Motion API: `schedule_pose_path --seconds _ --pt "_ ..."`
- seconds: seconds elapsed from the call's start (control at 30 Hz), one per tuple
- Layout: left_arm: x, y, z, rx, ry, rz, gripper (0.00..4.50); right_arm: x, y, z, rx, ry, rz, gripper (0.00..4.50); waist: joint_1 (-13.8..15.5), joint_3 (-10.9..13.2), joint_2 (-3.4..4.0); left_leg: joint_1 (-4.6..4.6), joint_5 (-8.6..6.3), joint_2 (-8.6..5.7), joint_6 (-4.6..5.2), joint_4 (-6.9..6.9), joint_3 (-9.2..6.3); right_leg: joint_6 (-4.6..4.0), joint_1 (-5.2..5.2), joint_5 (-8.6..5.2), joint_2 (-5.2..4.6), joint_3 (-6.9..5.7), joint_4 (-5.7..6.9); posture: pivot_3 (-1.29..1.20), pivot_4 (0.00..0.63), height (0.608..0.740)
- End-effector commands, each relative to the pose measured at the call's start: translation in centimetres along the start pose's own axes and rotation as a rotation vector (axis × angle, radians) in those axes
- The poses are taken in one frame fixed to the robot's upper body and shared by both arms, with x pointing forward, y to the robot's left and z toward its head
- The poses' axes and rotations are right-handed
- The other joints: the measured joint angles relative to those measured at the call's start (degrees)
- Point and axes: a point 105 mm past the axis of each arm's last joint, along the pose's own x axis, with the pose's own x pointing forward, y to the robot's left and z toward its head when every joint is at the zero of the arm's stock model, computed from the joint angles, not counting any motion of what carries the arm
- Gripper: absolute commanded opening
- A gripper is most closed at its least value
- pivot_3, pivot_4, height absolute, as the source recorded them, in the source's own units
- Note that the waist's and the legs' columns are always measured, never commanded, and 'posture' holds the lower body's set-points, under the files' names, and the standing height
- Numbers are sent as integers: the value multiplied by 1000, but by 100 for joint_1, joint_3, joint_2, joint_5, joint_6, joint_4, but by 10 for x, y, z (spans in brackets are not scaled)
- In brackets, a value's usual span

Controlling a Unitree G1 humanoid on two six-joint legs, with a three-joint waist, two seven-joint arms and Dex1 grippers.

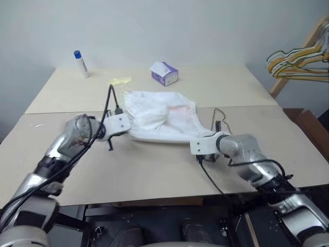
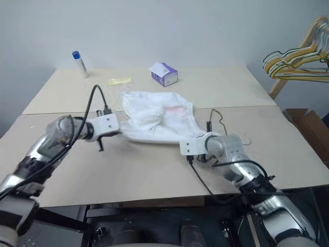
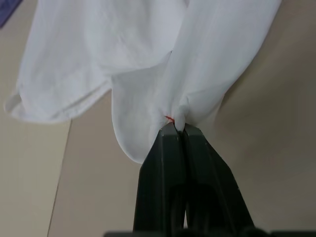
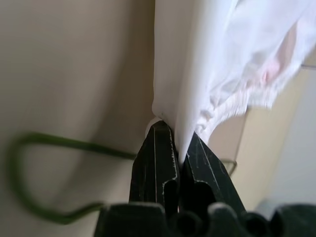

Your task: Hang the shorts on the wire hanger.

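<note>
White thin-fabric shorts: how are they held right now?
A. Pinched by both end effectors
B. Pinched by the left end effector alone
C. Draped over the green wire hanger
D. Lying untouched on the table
A: the left end effector and the right end effector each clamp an edge of the white thin-fabric shorts.

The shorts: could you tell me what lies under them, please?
Beige table, and the green wire hanger pokes out beside the shorts; how far it runs beneath them is covered.

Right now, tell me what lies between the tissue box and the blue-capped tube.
In the left eye view, a pale yellow packet lies flat on the table between the tissue box and the blue-capped tube; otherwise bare tabletop.
</note>
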Motion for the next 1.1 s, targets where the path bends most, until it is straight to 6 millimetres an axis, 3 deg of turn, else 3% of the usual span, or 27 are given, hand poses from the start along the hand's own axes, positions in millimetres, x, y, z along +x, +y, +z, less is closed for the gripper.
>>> schedule_pose_path --seconds 0.03,0.13,0.23,0.4,0.8,1.1 --pt "-44 -3 -18 -50 58 -22 0 -19 -3 3 32 16 19 18 40 0 -1 2 0 0 0 1 1 0 1 0 0 0 3 104 0 740" --pt "-71 -36 -28 -53 101 -177 0 -22 1 23 14 -43 60 18 111 -1 -2 8 0 2 0 1 1 -5 2 -4 2 0 9 110 0 740" --pt "-92 -62 -30 -94 119 -271 0 -19 6 27 -1 -53 88 18 190 1 -3 7 0 4 0 0 4 -10 -1 -8 1 -2 9 117 0 740" --pt "-103 -91 -19 -196 94 -332 0 -15 9 27 -2 -47 98 18 375 0 -5 7 0 4 -1 2 6 -9 4 -10 -2 -7 6 127 0 740" --pt "-86 -108 -48 -221 220 -320 0 -28 34 26 -73 -72 203 18 410 -1 -7 11 0 3 -1 0 5 -18 3 -14 3 -7 10 94 0 740" --pt "-98 -121 -47 -110 228 -433 0 -34 53 32 -145 -156 251 18 384 -1 -7 12 0 4 -1 0 7 -21 3 -17 3 -7 7 69 0 740"
